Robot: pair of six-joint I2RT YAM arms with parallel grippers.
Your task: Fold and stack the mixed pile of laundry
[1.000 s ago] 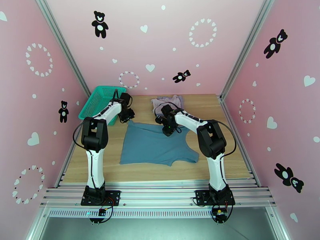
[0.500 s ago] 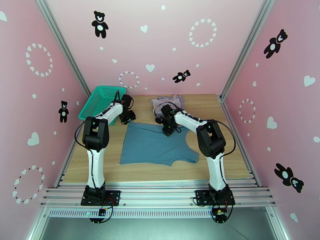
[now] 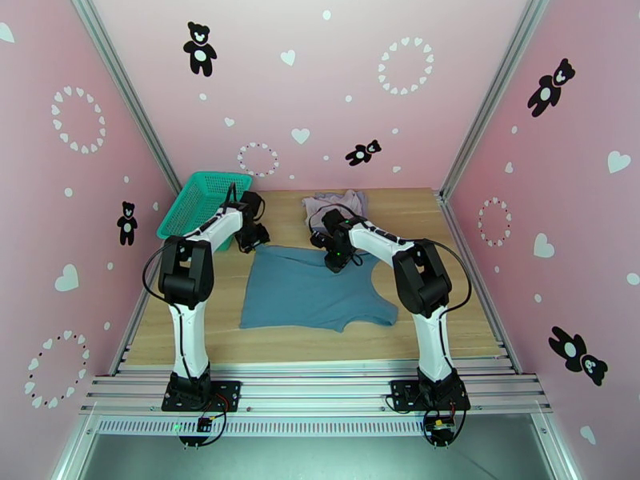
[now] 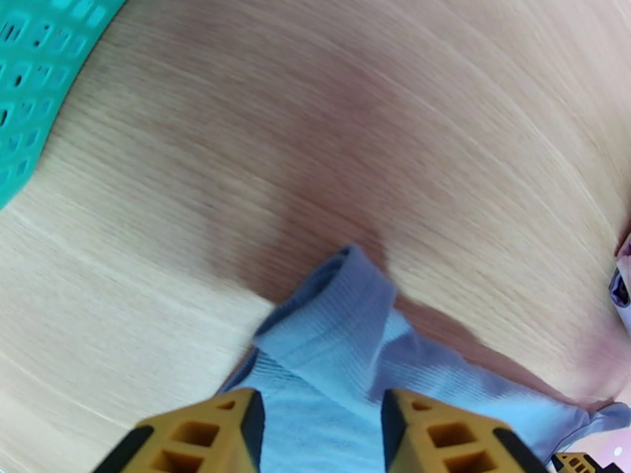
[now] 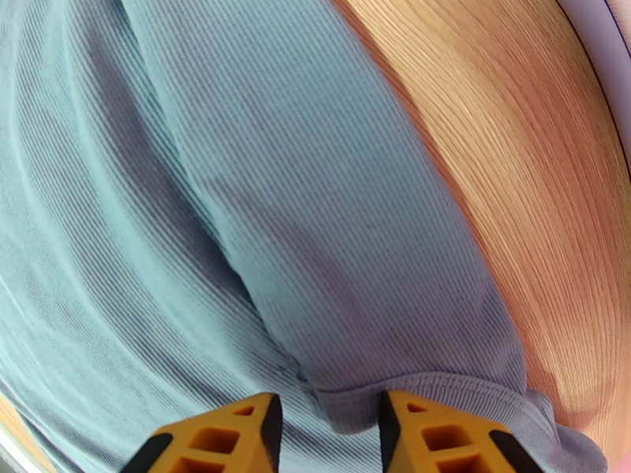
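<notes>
Finely ribbed teal top [image 5: 237,191] on woodgrain table [image 5: 505,151].

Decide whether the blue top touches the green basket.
Apart. The left wrist view shows a strip of bare table between the top and the basket; the top external view agrees.

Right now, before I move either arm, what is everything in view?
top: one, teal-blue, spread flat mid-table
cloth heap: count unclear, mauve-grey, far edge of the table, beyond the top
basket: one, green mesh, far left corner
table: one, light wood, under it all
walls: three, pink with bear and heart decals, around the table
rails: silver, near edge, carrying the arm bases
left gripper: one, yellow fingers apart, astride the top's far left corner
right gripper: one, yellow fingers apart, astride a hem on the top's far edge
</notes>
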